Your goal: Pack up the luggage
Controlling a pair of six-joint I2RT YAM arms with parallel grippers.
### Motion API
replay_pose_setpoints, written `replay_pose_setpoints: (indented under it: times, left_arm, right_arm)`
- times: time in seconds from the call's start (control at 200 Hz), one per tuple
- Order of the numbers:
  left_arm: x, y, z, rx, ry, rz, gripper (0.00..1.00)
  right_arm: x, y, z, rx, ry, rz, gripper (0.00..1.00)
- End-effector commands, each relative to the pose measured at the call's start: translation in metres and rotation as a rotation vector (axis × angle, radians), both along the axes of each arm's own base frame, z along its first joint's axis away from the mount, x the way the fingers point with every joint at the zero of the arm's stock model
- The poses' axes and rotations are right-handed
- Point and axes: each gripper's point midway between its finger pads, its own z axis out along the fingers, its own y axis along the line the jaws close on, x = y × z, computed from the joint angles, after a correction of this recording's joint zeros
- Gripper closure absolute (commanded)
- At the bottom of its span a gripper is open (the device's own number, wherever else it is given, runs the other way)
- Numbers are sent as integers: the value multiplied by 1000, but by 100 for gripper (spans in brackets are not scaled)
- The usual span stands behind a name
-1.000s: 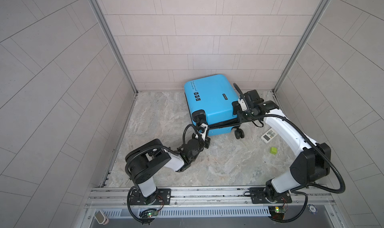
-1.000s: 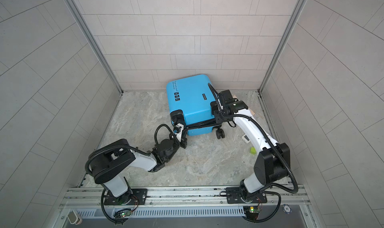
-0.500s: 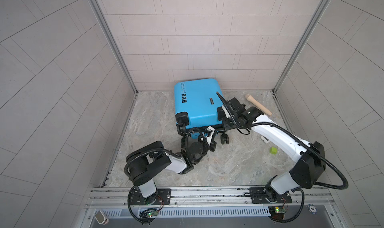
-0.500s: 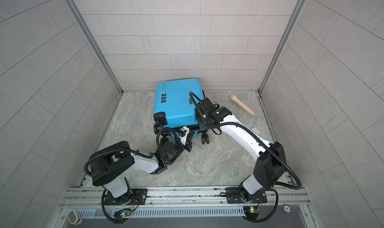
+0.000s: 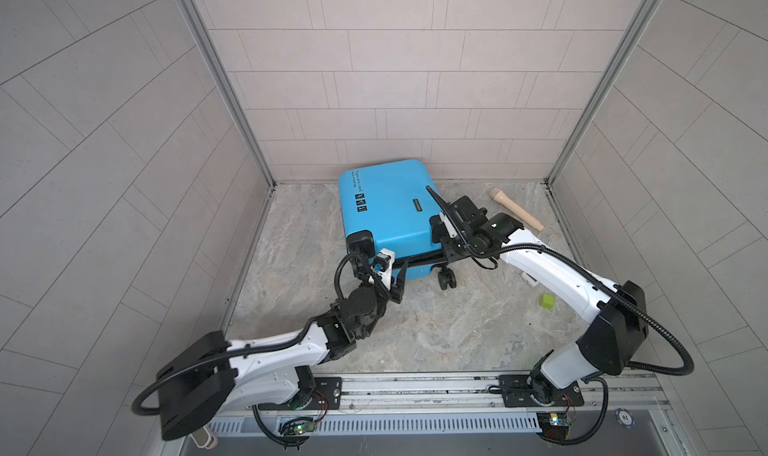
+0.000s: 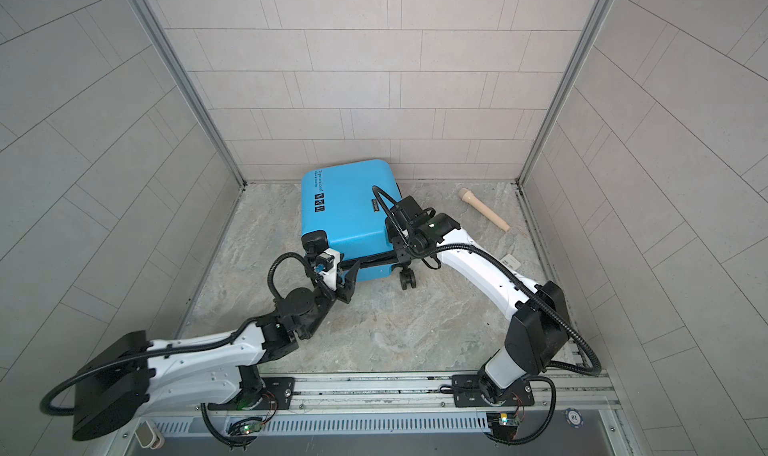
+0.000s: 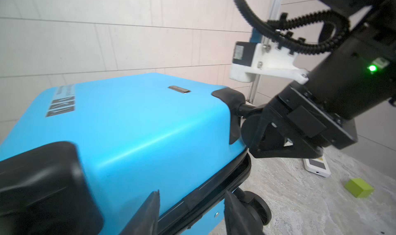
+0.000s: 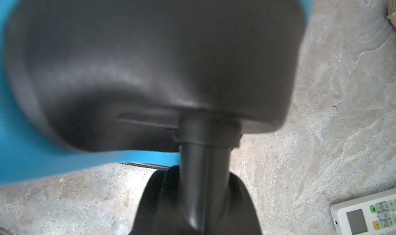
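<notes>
White arms (image 5: 270,358) w/ black joints (image 5: 615,333), corrugated black cables (image 7: 250,15)

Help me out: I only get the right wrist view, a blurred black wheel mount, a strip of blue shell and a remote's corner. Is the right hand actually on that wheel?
Observer: It looks so. The left wrist view shows the right hand closed around the corner wheel of the luggage.
Reviewer: Where is the other hand?
Observer: The left hand is open, aimed at the seam on the wheel end, which gapes slightly.
Reviewer: Anything loose I'm missing?
Observer: A green block lies on the floor, apart from the luggage.
</notes>
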Motion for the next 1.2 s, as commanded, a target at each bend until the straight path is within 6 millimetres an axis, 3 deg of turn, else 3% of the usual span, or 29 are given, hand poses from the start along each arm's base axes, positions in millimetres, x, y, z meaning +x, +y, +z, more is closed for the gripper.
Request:
replay_pose_setpoints:
  times: [0.0,0.085,0.23,0.41,0.876,1.196]
  left_arm:
    - [-6,46,-44,119,169,150,42]
    - [-12,59,-47,89,211,176,39]
    - [-13,53,-65,120,269,162,37]
    - [1,48,-90,129,284,244,36]
    - [38,41,-105,98,233,343,33]
    - [52,39,-106,41,171,308,84]
  right_arm:
    - [7,10,31,49,-81,58,100]
    - [7,13,30,56,-77,67,100]
    - [7,16,29,65,-74,76,100]
    - [5,19,27,82,-63,81,100]
    - [4,18,22,99,-55,77,100]
    - [-2,18,20,119,-51,78,100]
